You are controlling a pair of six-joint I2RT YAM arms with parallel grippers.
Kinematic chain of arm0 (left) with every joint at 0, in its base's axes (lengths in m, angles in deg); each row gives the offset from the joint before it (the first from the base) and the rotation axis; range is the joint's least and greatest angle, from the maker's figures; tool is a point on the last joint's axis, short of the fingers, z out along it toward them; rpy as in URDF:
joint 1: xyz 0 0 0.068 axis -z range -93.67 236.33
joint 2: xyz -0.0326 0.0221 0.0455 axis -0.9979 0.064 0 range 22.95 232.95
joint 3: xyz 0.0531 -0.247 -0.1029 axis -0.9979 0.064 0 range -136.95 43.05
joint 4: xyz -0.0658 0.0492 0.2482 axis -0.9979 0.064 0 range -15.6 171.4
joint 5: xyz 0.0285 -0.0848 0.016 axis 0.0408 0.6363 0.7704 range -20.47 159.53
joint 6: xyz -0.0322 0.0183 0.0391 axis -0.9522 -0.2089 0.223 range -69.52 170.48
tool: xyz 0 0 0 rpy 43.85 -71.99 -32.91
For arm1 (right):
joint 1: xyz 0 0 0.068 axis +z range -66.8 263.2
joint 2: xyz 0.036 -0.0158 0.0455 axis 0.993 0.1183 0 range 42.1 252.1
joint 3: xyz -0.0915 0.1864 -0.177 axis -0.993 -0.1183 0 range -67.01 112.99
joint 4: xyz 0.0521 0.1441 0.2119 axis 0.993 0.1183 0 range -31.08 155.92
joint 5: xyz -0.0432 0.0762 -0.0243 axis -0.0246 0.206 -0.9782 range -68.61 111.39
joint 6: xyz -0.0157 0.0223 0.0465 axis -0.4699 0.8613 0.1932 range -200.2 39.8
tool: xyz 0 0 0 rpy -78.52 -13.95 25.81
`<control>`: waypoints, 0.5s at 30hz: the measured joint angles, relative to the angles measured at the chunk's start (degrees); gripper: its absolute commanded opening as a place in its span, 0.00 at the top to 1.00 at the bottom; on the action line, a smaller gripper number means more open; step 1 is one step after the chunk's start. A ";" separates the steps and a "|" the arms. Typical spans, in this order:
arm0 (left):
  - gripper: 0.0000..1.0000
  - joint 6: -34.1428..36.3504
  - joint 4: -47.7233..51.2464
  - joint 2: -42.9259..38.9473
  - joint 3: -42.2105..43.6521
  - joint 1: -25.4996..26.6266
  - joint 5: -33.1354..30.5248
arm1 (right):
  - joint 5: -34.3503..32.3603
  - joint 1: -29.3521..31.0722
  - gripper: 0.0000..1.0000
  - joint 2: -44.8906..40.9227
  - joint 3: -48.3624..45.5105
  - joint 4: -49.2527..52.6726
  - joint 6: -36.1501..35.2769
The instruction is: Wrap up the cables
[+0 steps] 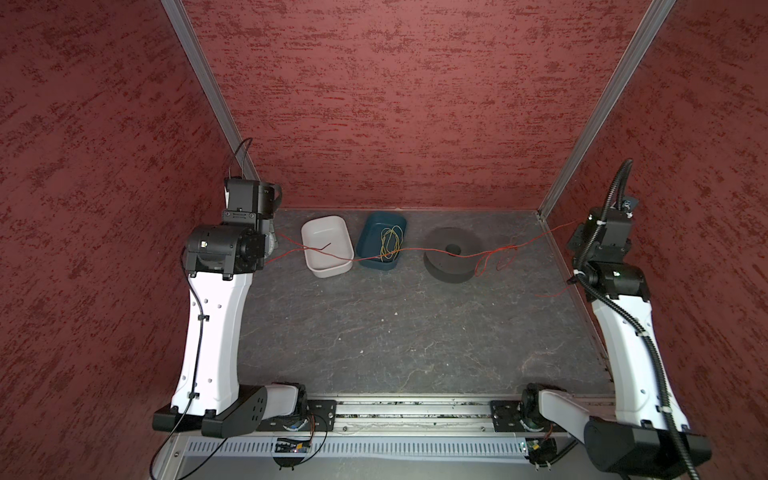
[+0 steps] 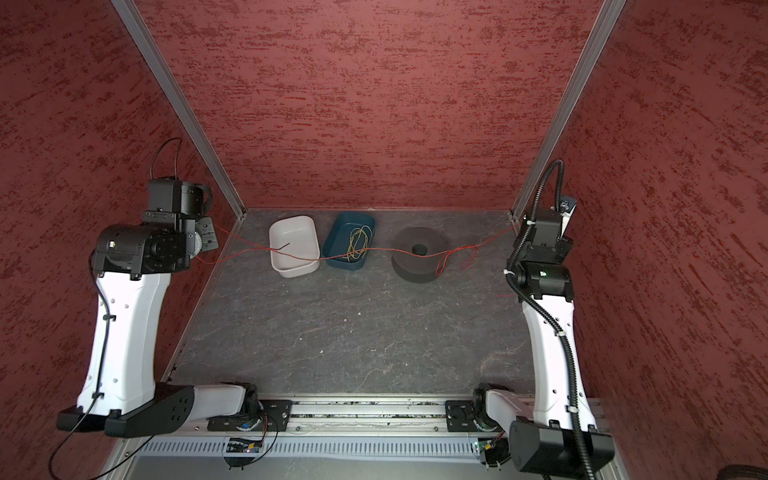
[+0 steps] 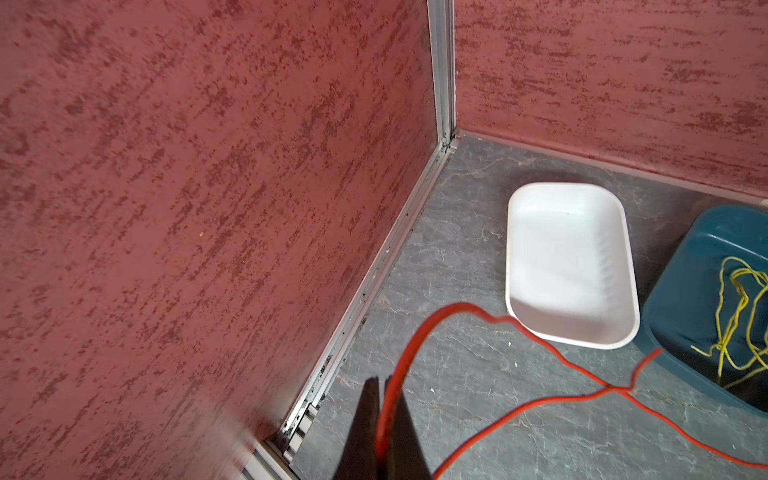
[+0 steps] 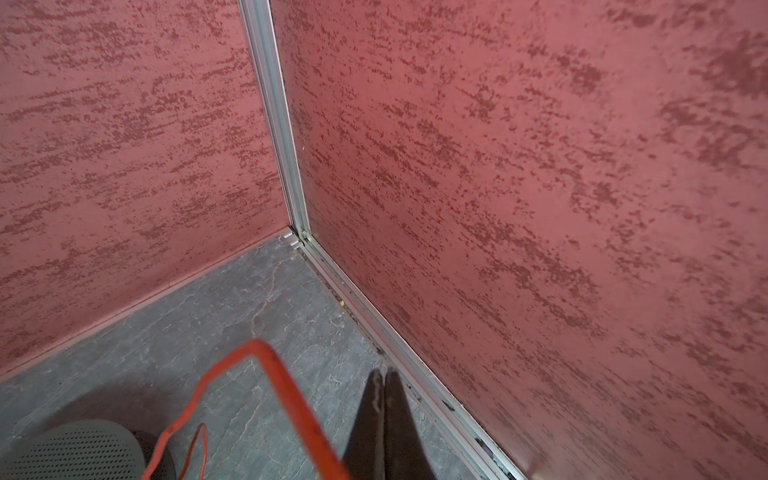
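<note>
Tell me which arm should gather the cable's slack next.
Right, probably: the cable lies in loose loops beside the disc, nearer the right gripper; the left gripper is shut on it at the opposite side.

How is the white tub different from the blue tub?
The white tub is pale and looks empty inside; the blue tub is dark teal and holds a tangle of yellow-green wires. Both are rounded rectangles, side by side, with the red cable passing over them.
</note>
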 measured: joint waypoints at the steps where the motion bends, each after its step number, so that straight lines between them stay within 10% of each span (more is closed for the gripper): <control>1: 0.99 0.00 -0.48 -0.28 0.94 0.00 0.35 | 0.00 0.00 0.94 0.04 -0.20 -0.02 0.02; 9: 0.99 -0.04 -2.84 -1.68 4.59 0.66 2.56 | 0.02 0.00 0.90 0.20 -0.55 -0.50 0.04; 15: 0.98 -0.33 -3.96 -3.85 7.48 3.06 3.34 | 0.07 0.00 0.63 0.20 -1.68 -1.16 0.11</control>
